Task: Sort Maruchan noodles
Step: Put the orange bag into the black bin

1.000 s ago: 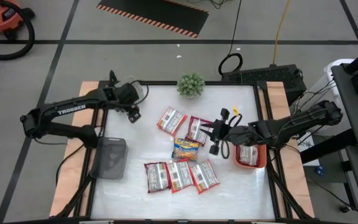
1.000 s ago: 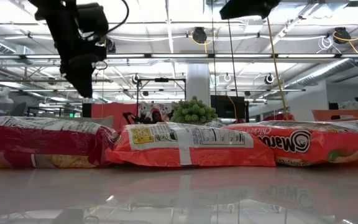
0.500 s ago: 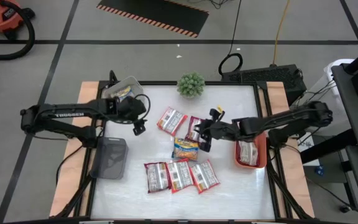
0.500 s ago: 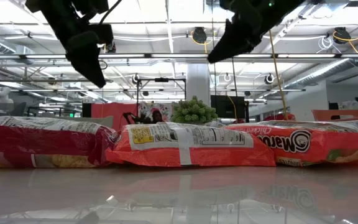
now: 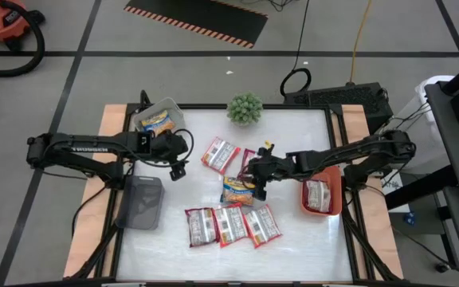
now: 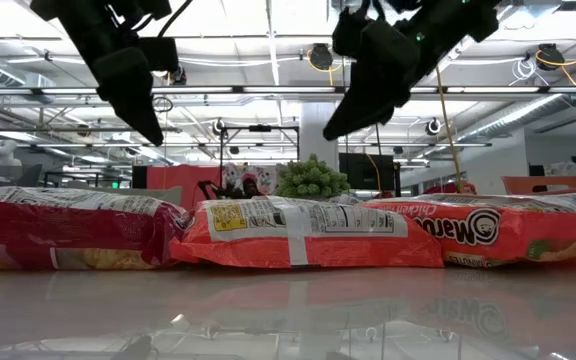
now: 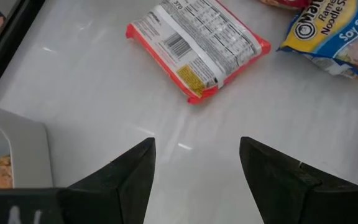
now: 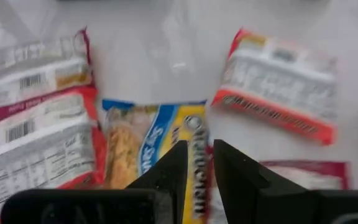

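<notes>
On the tabletop [image 5: 190, 255], three noodle packets [image 5: 231, 225] lie in a row near the front edge. Behind them sits the soy sauce packet [image 5: 238, 190], with two more packets [image 5: 220, 153] behind it. The potted plant [image 5: 245, 108] stands at the back edge. Two bins lie left, another bin [image 5: 335, 209] right, holding a packet [image 5: 318, 194].

Glossy white table [image 5: 190, 151]; shiny crinkled plastic noodle packets [image 5: 231, 225]; matt dark claw fingers [image 7: 126, 180]; wood side rails [image 5: 86, 231].

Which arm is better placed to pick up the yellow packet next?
Right. The right gripper hovers just beside the yellow packet, nearly closed and empty. The left gripper, open, is farther away.
</notes>
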### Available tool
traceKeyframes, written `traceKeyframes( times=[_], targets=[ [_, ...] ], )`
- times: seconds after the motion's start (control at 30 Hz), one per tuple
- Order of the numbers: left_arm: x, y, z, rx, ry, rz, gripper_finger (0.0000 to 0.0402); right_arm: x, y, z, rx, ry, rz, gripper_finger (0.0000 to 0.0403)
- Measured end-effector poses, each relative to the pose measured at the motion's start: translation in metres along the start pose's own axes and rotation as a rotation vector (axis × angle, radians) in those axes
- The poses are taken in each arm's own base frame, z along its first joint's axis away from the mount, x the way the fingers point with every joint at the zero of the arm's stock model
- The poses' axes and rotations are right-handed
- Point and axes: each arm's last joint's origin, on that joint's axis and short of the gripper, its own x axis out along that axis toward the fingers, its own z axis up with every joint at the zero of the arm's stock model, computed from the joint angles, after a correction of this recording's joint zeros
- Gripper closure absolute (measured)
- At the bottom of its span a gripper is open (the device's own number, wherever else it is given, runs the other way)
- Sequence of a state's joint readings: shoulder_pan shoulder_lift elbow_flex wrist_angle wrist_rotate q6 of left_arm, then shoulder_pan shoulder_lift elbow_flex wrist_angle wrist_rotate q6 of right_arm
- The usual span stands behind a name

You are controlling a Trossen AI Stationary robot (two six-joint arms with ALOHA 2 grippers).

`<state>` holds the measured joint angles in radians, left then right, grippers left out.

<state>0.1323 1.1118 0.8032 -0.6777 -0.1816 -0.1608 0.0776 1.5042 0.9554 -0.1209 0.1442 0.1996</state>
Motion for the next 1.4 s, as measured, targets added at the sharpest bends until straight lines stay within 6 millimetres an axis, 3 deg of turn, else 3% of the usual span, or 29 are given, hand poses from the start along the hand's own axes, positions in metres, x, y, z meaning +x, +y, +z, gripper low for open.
traceKeyframes(
  times=[0.27,0.47,0.63,0.8,1.0,1.2,1.4],
  targets=[
    [-0.001,-0.006,-0.002,0.009,0.006,-0.017,0.0163,0.006,0.012,-0.011,0.099,0.091,0.072,0.0329],
    [-0.002,-0.011,-0.003,0.027,0.005,-0.032,0.0163,-0.009,0.065,-0.022,0.133,0.07,0.171,0.0329],
    [-0.002,-0.011,-0.003,0.015,0.005,-0.031,0.0163,-0.03,0.113,-0.049,0.141,0.099,0.153,0.0329],
    [-0.002,-0.011,-0.002,-0.014,-0.002,-0.032,0.0163,-0.049,0.141,-0.077,0.174,0.156,0.134,0.0328],
    [-0.002,-0.011,-0.002,-0.042,-0.001,-0.032,0.0163,-0.054,0.155,-0.102,0.178,0.225,0.09,0.0297],
    [-0.002,-0.011,-0.002,-0.039,-0.002,-0.03,0.0163,-0.042,0.157,-0.118,0.155,0.318,0.038,0.0251],
    [-0.002,-0.011,-0.002,-0.038,-0.003,-0.029,0.0163,-0.034,0.158,-0.126,0.134,0.359,0.021,0.0234]
  ],
)
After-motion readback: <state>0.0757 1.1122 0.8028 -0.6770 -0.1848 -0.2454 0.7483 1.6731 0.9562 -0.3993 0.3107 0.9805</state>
